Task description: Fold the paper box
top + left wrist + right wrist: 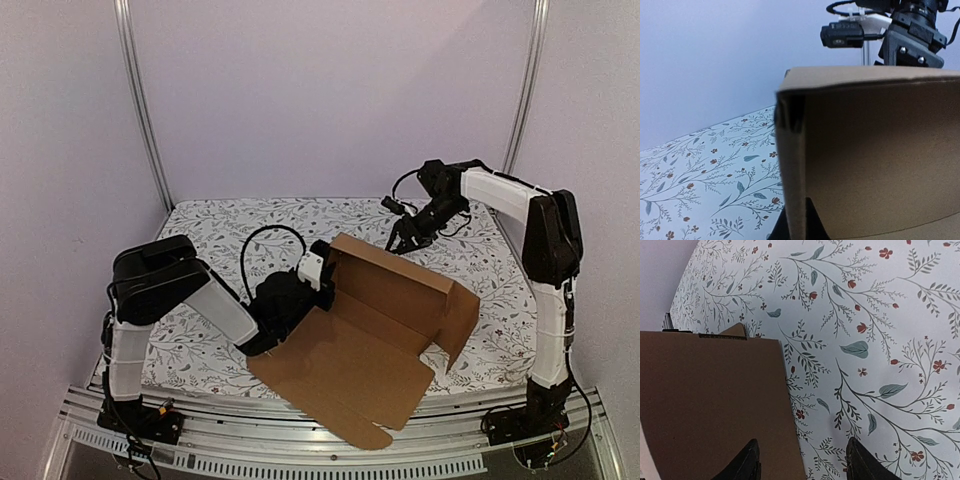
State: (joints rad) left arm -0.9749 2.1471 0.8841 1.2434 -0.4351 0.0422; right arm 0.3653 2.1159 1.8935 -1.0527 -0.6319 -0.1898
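A flower-printed cloth point(215, 225) covers the table, where a half-folded brown cardboard box point(350, 350) sits at centre, toward the near edge. Its long back wall and right side flap stand upright, while its broad flat panel lies open toward the arms and juts past the front of the cloth. The left arm point(195, 295) reaches in low from the left to the box's left rear corner. There the left gripper point(320, 266) is clenched on the upright cardboard: in the wrist view the wall's edge runs down between its two dark fingers point(813, 222). The right arm point(520, 195) arches over from the far right. The right gripper point(408, 238) hangs just behind the back wall with its fingertips point(751, 462) spread apart and nothing between them. From its own camera, the box's top edge lies under one fingertip and bare cloth under the other.
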